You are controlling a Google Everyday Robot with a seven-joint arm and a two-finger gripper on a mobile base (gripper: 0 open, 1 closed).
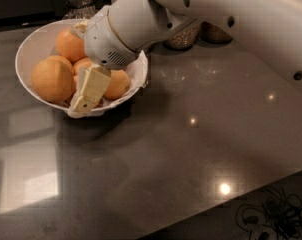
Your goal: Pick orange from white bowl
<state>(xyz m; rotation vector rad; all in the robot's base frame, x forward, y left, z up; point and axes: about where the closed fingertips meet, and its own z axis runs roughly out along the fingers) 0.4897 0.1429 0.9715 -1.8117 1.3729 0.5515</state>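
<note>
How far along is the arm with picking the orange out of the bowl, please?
Done: the gripper is over the bowl. In hand: it sits close beside the orange, but no grasp on it is visible. Left: gripping the orange and lifting it out, since it rests in the bowl.

no readable text, labels or numbers anywhere

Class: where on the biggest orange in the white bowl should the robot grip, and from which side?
Probably across its widest middle, from above: the big orange is round with its top bare, while the white bowl wall and smaller oranges crowd its sides. The hand is up over the bowl, right of it.
</note>
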